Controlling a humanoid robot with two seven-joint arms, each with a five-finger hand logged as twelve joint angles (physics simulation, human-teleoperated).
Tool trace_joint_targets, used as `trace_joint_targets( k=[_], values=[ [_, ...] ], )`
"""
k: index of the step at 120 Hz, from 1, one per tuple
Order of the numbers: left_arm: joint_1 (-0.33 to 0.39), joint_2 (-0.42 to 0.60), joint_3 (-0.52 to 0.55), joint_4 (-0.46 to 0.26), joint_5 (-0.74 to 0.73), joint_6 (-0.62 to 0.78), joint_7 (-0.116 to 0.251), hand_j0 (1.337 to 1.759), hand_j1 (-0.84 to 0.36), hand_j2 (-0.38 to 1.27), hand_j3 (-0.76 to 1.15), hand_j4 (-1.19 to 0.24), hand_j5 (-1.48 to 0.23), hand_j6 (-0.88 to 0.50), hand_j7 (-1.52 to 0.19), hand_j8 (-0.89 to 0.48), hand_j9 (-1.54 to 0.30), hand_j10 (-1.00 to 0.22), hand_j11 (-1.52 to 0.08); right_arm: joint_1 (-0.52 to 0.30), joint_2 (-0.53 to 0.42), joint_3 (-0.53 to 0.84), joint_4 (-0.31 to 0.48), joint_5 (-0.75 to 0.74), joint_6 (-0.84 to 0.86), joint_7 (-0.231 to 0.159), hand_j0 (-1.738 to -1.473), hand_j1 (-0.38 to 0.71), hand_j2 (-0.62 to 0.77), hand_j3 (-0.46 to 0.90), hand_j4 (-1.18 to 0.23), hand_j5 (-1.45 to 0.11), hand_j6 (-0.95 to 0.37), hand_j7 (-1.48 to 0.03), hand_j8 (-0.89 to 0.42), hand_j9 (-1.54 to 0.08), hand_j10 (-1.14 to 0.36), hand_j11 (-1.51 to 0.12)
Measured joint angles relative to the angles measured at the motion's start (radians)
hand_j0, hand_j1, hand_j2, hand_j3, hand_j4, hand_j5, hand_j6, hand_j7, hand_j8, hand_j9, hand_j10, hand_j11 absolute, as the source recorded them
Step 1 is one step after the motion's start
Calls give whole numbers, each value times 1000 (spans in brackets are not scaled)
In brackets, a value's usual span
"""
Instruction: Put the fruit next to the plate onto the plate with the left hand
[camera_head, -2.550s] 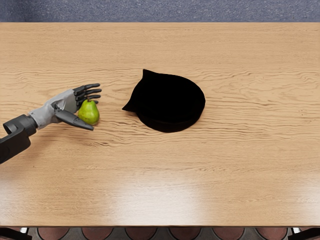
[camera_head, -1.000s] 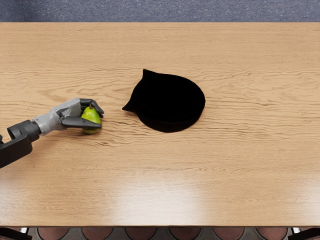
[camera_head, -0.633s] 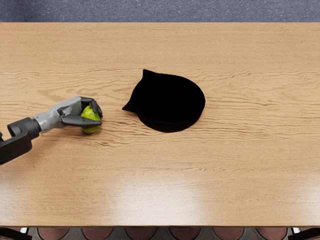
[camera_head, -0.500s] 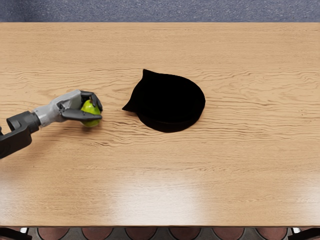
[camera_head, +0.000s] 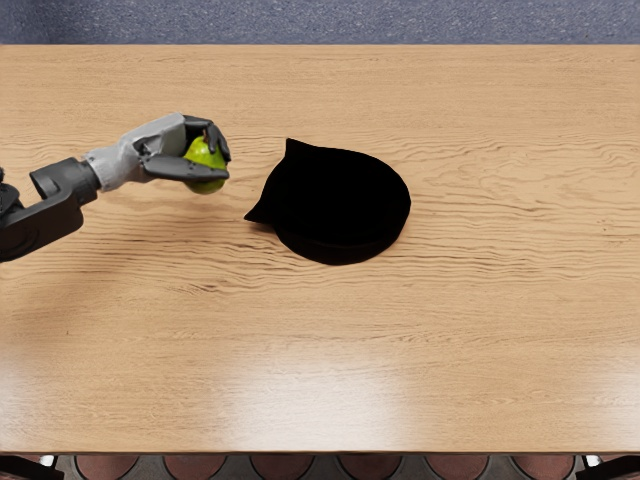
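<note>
Carrying now: pear (camera_head: 207, 156) is wrapped in the left robot hand (camera_head: 186, 152), fingers (camera_head: 208, 128) curled over the top and thumb under, only part of the green skin showing. Half a second ago it sat lower in the picture, well left of the plate (camera_head: 340, 205). It is now higher in the frame and nearer the plate's left edge, though a gap remains. No contact shadow right under it, so it looks lifted clear of the worktop (camera_head: 450, 330). Grasp held through the lift, and the transport leg is underway. Plate hasn't moved and nothing is on it. Left to do: travel right over the dark surface, lower, release. Risk: a rounded fruit may roll once freed, so set it down low. Right arm isn't in shot.
</note>
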Motion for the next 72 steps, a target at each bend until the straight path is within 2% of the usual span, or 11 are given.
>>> trace_joint_targets(
  k=[22,32,40,43,57,72],
  values=[
    [-80,-90,28,20,4,-1,0,1633,-346,48,0,-805,-1268,-436,-1230,-345,-1190,-262,-1206,0,0,0,0,0,0,0,-1658,-314,-6,0,-29,-38,-29,-38,-29,-38,-29,-38],
    [-114,-164,39,56,21,-1,0,1633,-345,43,0,-804,-1271,-436,-1234,-342,-1192,-263,-1205,0,0,0,0,0,0,0,-1658,-314,-6,0,-29,-38,-29,-38,-29,-38,-29,-38],
    [-128,-203,45,86,40,-1,0,1634,-319,13,0,-806,-1268,-445,-1232,-348,-1187,-273,-1201,0,0,0,0,0,0,0,-1658,-314,-6,0,-29,-38,-29,-38,-29,-38,-29,-38],
    [-134,-216,45,96,44,0,0,1635,-326,14,0,-814,-1252,-472,-1219,-402,-1183,-280,-1199,0,0,0,0,0,0,0,-1658,-314,-6,0,-29,-38,-29,-38,-29,-38,-29,-38],
    [-151,-266,54,148,66,2,0,1634,-333,17,0,-826,-1228,-496,-1203,-400,-1186,-316,-1207,0,0,0,0,0,0,0,-1658,-314,-6,0,-29,-38,-29,-38,-29,-38,-29,-38],
    [-155,-296,80,173,74,6,1,1634,-330,21,0,-852,-1174,-555,-1184,-453,-1186,-318,-1211,0,0,0,0,0,0,0,-1658,-314,-6,0,-29,-38,-29,-38,-29,-38,-29,-38]
  ],
)
